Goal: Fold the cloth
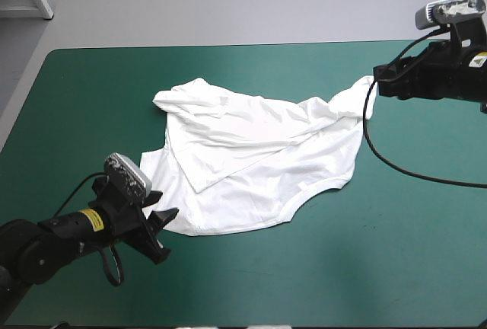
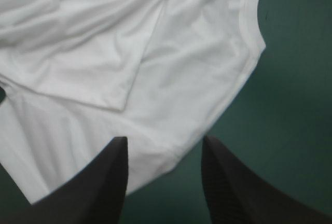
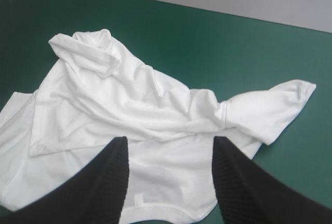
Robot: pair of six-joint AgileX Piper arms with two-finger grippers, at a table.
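Hovering left hand [image 2: 164,138] wide over T-shirt's [image 1: 251,161] near-left edge | poising right hand [image 3: 171,138] wide beside far-right sleeve | leaving T-shirt rumpled mid-bench [image 1: 380,268] | risking pinching overlapped layers, bunching the fold

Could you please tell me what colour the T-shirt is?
Plain white T-shirt, clearest in the high view.

The left arm comes in from the near left corner. The left gripper [image 1: 166,234] points toward the middle, its fingers [image 2: 104,182] standing apart. The right arm reaches in from the far right. The right gripper [image 1: 378,81] faces left, its fingers [image 3: 104,182] parted too.
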